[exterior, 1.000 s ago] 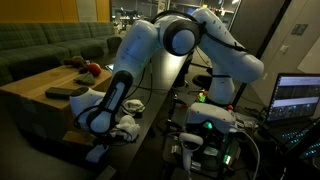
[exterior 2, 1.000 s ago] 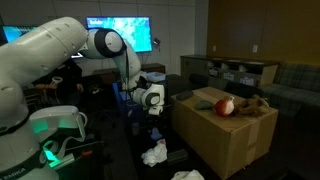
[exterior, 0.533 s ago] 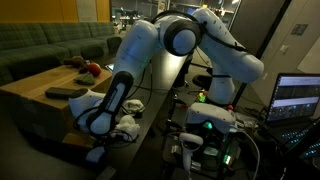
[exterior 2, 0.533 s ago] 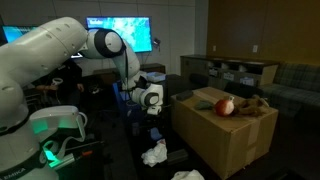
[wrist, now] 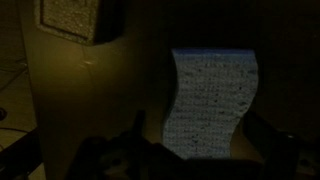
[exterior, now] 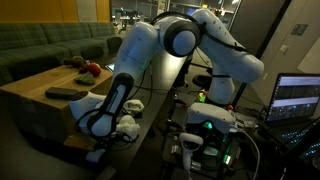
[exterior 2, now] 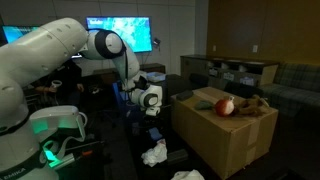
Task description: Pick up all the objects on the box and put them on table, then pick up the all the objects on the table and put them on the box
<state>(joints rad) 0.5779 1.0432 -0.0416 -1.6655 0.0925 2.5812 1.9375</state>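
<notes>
The brown cardboard box (exterior: 35, 88) (exterior 2: 225, 135) carries a red toy (exterior: 92, 69) (exterior 2: 226, 107) and a dark remote-shaped bar (exterior: 65, 92) on its top. My gripper (exterior: 98, 120) (exterior 2: 150, 103) hangs low beside the box's side, over the black table (exterior 2: 135, 140). A white fluffy cloth toy (exterior: 130, 126) (exterior 2: 155, 153) and a blue piece (exterior: 97, 155) lie on the table close to it. The wrist view is dark: the gripper (wrist: 205, 135) is open and holds nothing. A grey speckled patch (wrist: 210, 100) lies ahead of it beside the box wall (wrist: 90, 90).
A green sofa (exterior: 45, 45) runs behind the box. A laptop with a lit screen (exterior: 298, 98) stands by the robot's base (exterior: 205, 125). A bright monitor (exterior 2: 120, 33) glows at the back. A second pale cloth (exterior: 135, 103) lies near the arm.
</notes>
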